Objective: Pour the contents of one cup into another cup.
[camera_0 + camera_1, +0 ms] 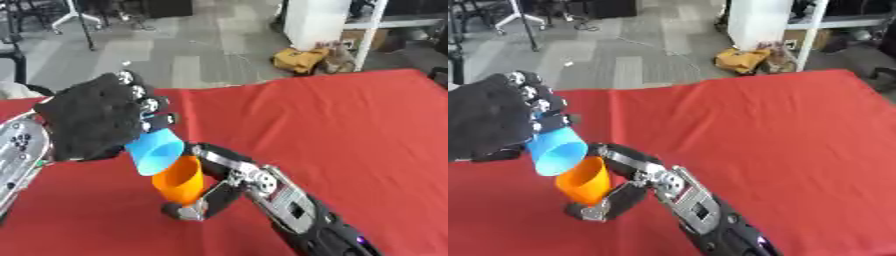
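Gripping a blue cup (157,151), the left hand (92,117) has its fingers curled round the cup's body and holds it tipped over, the open mouth turned down toward five o'clock. The mouth sits right at the rim of an orange cup (180,181), which is held upright in the air directly below it. The right hand (219,187) comes in from four o'clock and wraps the orange cup from its right side, thumb and fingers curled against the wall and down near the base.

No writing or label can be read on either cup, nor on the arms. What either cup holds cannot be made out; the blue cup's visible inside shows only blue.

The two cups lie toward seven o'clock of the table. From twelve round to three o'clock the red cloth stretches bare up to its far edge. Beyond that edge is grey floor (201,55), with a yellow bag (302,59) at one o'clock beside a white cabinet (315,22).
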`<state>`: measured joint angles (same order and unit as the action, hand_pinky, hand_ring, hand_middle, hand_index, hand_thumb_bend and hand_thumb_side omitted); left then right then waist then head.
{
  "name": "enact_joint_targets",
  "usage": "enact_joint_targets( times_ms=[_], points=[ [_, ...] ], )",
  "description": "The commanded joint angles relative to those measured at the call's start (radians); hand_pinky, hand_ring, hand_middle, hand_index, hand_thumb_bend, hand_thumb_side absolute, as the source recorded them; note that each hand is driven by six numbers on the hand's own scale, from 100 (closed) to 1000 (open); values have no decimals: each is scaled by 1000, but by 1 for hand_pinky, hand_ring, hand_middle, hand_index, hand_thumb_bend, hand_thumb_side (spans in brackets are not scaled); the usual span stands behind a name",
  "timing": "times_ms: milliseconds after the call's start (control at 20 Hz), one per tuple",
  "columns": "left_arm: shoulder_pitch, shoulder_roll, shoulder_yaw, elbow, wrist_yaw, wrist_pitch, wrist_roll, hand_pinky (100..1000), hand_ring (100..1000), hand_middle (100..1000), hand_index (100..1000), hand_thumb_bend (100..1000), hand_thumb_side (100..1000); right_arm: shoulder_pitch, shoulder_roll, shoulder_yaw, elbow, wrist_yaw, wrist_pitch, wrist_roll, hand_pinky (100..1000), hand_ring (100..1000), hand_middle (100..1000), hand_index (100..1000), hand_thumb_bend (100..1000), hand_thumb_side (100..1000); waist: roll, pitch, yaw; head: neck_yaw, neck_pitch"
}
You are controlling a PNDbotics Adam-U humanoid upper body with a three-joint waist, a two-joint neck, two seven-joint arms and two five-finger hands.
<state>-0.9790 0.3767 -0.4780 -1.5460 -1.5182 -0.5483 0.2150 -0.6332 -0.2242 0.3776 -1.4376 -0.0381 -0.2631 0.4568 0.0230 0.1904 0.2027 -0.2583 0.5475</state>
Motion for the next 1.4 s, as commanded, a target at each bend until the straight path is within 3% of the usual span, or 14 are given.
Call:
enact_joint_targets(
  times_ms=[50,400,750,1000,1100,1250,1400],
  points=[
    [-31,19,34,-36,11,23,6,252,248,304,671,699,100,-16,-12,-3,-18,-3,2,-5,433,274,539,787,213,100,2,-21,1,-2,-12],
    [-37,33,49,-81,40,45,-12,255,250,305,671,698,100,-14,-11,-3,-17,-1,3,-6,432,273,539,787,213,100,1,-22,1,-3,-13],
    [-37,11,-6,-43,6,-34,-28,252,255,309,676,715,100,-15,-9,-3,-17,-1,4,-8,430,273,538,786,213,100,1,-20,-1,-1,-13],
    [-35,9,-11,-29,-7,-47,-24,261,265,319,685,729,100,-15,-9,-1,-18,-1,4,-8,428,272,537,785,213,100,2,-20,-3,1,-14],
    [-27,5,-38,-5,-29,-69,-45,261,265,319,685,729,100,-15,-9,0,-17,0,4,-7,428,272,537,785,213,100,3,-20,-4,1,-14],
    [-22,-5,-29,11,-52,-97,-60,260,264,319,685,729,100,-13,-9,0,-16,2,4,-9,427,271,536,784,214,100,1,-21,-2,-2,-14],
    [-15,-3,-2,14,-37,-78,-49,264,263,319,682,723,100,-11,-10,-2,-14,5,4,-12,425,270,535,784,213,100,0,-21,0,-3,-14]
  ],
)
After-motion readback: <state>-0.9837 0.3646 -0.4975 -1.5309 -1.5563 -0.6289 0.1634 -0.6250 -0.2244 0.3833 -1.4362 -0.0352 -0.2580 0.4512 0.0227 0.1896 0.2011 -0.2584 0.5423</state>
